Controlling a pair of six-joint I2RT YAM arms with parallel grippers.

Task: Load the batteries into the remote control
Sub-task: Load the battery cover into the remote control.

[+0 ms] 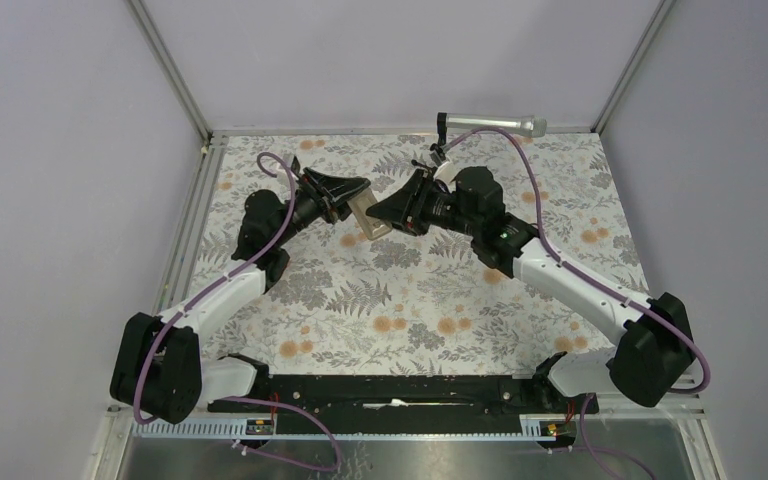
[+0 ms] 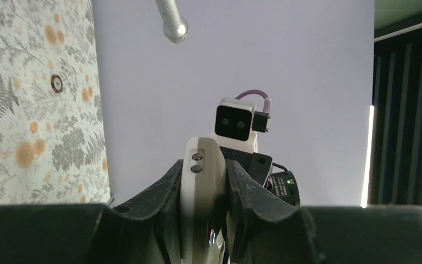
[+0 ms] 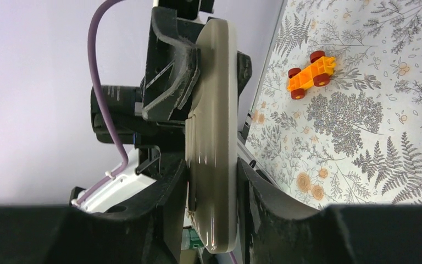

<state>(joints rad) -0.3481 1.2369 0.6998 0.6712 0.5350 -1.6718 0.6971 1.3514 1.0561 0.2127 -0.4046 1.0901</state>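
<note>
Remote control (image 1: 362, 214) is held off the table (image 1: 410, 300) at mid-field, shared by both arms. Left tool (image 2: 203, 177) pinches one end, right tool (image 3: 211, 176) pinches the other, each with fingers pressed against the broad faces. Long axis runs roughly front-back in the top view, and each wrist camera sees the body edge-on. Neither arm is nearer; both are in contact. Batteries are not visible in any view, and whether the tan recess is loaded cannot be told. Judgement: one tool must release before anything can be inserted. Toy car (image 3: 309, 74) lies on the table; microphone (image 1: 490, 123) is at the far edge.
</note>
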